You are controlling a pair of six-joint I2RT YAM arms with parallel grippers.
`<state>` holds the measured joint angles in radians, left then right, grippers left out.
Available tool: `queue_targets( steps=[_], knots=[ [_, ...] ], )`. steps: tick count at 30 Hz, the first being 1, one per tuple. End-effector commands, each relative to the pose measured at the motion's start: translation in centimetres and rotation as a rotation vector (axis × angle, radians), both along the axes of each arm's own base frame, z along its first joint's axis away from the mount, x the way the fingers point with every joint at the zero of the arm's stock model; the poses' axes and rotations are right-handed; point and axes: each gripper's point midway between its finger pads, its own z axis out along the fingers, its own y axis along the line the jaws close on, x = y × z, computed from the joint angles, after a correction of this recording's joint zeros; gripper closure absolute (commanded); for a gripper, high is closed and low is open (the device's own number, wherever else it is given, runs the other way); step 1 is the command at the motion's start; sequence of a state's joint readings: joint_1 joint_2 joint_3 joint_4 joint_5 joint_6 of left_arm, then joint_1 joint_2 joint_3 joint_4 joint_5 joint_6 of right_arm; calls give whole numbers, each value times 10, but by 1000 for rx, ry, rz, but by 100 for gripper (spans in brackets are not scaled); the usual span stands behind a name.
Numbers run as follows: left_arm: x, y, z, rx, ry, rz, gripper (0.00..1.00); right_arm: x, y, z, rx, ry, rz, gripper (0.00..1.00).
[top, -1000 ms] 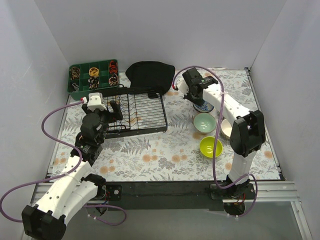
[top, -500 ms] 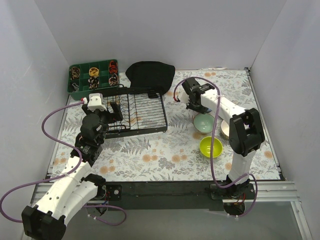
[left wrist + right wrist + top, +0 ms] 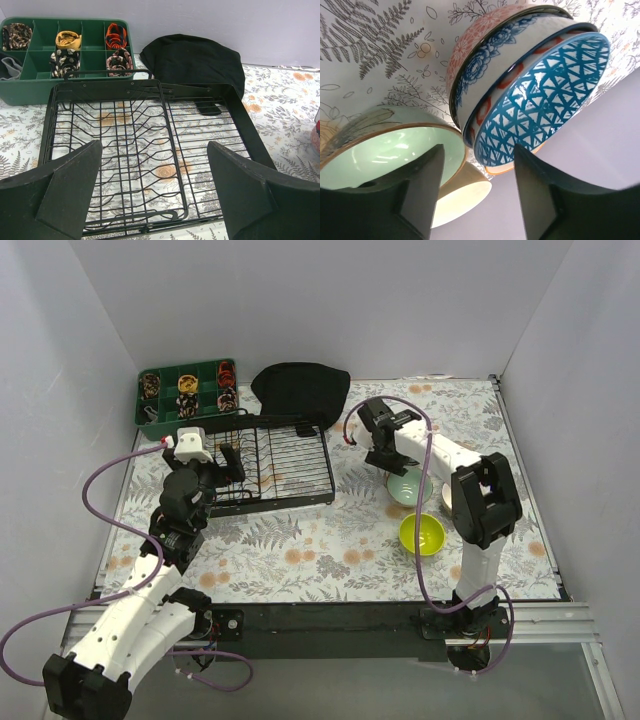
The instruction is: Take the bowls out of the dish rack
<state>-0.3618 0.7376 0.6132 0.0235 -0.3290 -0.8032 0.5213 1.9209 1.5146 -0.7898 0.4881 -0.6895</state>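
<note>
The black wire dish rack (image 3: 285, 468) holds no bowl that I can see, and my open left gripper (image 3: 232, 462) hovers at its left end. In the left wrist view the jaws of the left gripper (image 3: 154, 145) stand wide over the bare rack (image 3: 105, 85). My right gripper (image 3: 477, 150) is open beside a stack of bowls, with the blue-patterned bowl (image 3: 545, 95) on top and a pink floral bowl (image 3: 485, 25) below. The mint bowl (image 3: 385, 150) and cream bowl (image 3: 465, 195) sit next to it. From above, the right gripper (image 3: 392, 462) covers that stack. The mint bowl (image 3: 408, 487) and lime-green bowl (image 3: 422, 533) stand on the table.
A green compartment tray (image 3: 186, 390) with small items sits at the back left, and a black cloth (image 3: 300, 390) lies behind the rack. The right arm's link (image 3: 480, 502) partly covers the cream bowl. White walls enclose the floral table (image 3: 320, 550).
The right gripper has opened and its arm has dropped down and toward the near side, over the stacked bowls. The left arm and rack have not moved.
</note>
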Motion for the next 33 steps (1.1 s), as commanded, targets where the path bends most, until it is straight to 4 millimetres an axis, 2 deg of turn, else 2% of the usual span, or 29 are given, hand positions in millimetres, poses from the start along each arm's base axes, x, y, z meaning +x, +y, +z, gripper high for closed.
queue_targets(
  steps=[1,2,3,5,6,7,8,9,10,11,12,13,14,15,16,17,18,19,20,22,23,24,27,28,33],
  knots=[
    [-4,4,6,6,-29,11,14,7,18,65,131,-184,-33,28],
    [-4,5,6,7,-30,11,13,5,23,75,161,-212,-40,25],
    [-5,5,7,7,-33,11,12,4,25,97,228,-278,-88,22],
    [-7,6,10,4,-42,9,8,-1,27,119,309,-337,-128,18],
    [-8,4,11,2,-46,2,5,-9,25,138,381,-388,-176,12],
    [-9,5,14,-1,-55,0,3,-12,25,147,425,-425,-193,10],
    [-10,5,15,-4,-58,-1,2,-21,19,170,483,-487,-218,9],
    [-11,4,15,-6,-56,-6,2,-29,15,168,519,-497,-258,5],
    [-12,4,16,-12,-59,-7,2,-33,13,176,567,-537,-282,5],
    [-15,5,19,-22,-69,-7,2,-44,6,199,635,-607,-300,4],
    [-17,6,21,-33,-73,-1,2,-54,0,189,648,-605,-316,2],
    [-20,7,18,-56,-58,3,2,-61,-2,192,707,-628,-350,1],
    [-26,10,19,-74,-57,12,2,-74,-10,212,782,-697,-361,2],
    [-30,11,21,-96,-64,14,2,-81,-15,215,818,-724,-383,1],
    [-34,14,23,-114,-70,25,2,-90,-21,200,834,-724,-424,1],
    [-43,18,28,-143,-85,32,2,-104,-34,218,905,-807,-445,1],
    [-48,20,30,-158,-88,37,2,-111,-39,219,936,-835,-458,1],
    [-53,22,30,-169,-87,40,2,-118,-45,198,939,-829,-492,1],
    [-60,24,27,-184,-71,46,2,-131,-58,212,995,-908,-501,1],
    [-76,28,32,-224,-90,38,2,-142,-65,203,1048,-932,-529,1],
    [-82,30,23,-241,-60,45,2,-153,-73,194,1074,-954,-547,1],
    [-92,33,28,-269,-86,41,2,-158,-77,191,1088,-970,-556,1],
    [-107,40,21,-342,-92,63,2,-175,-93,180,1136,-1031,-581,1],
    [-115,43,27,-371,-131,62,2,-179,-96,177,1147,-1042,-582,1],
    [-133,53,30,-420,-224,67,2,-196,-107,167,1233,-1106,-577,1]
  ],
)
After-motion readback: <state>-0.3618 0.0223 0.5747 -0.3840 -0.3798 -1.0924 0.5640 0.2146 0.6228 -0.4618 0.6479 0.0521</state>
